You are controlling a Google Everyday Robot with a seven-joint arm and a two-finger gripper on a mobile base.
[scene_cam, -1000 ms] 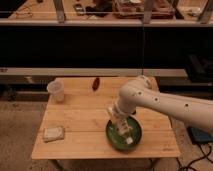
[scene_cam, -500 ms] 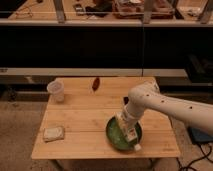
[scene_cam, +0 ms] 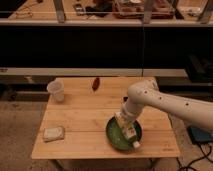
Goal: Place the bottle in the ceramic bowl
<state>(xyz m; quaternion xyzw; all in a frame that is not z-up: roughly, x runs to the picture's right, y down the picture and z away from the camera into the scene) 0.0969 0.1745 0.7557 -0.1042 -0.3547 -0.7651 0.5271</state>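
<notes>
Gripper (scene_cam: 126,124) low over bowl (scene_cam: 113,135) near table's (scene_cam: 80,120) front-right edge; grip on bottle (scene_cam: 131,134) unclear. Left half roomy.

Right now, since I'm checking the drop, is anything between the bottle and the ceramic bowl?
Nothing visible is. The gripper is down over the ceramic bowl, and the bottle lies tilted at the bowl's right side, its cap near the rim. The plastic cup and packet sit far left.

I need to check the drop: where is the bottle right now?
In the camera view the bottle lies tilted over the right part of the ceramic bowl near the table's front right, just under the gripper.
</notes>
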